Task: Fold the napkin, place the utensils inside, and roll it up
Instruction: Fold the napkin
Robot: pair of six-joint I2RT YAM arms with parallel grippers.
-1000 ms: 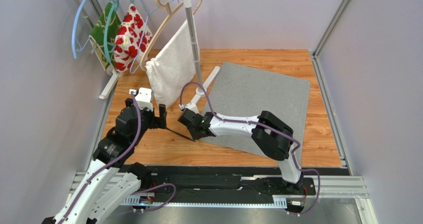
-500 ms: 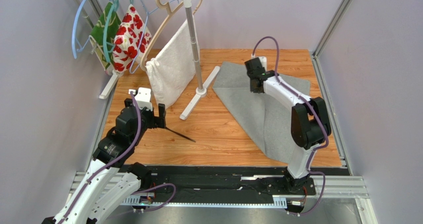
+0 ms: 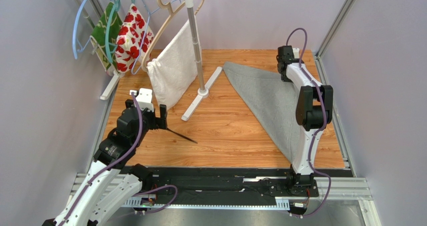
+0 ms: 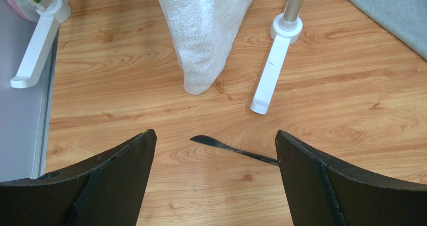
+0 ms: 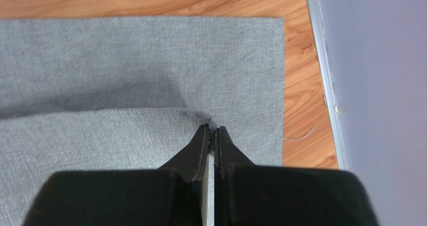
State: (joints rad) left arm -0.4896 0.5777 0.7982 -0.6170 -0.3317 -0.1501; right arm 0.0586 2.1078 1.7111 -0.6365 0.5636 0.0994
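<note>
Left gripper (image 4: pixel 214 134): jaws wide apart, holding nothing. The knife (image 4: pixel 233 149) lies flat on the wooden table (image 3: pixel 225 131) just ahead of it. Its long axis slants from the gripper toward the near right. Left arm is clearly the nearer. Napkin (image 3: pixel 270 101), folded into a triangle, lies well apart to the right. Right gripper (image 5: pixel 211 133): pinched closed on the napkin's folded-over corner at the far right.

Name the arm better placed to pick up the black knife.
Left. The left gripper hangs open well above the knife, which lies on the wood. The right gripper is shut on a napkin corner at the far right, well away.
</note>
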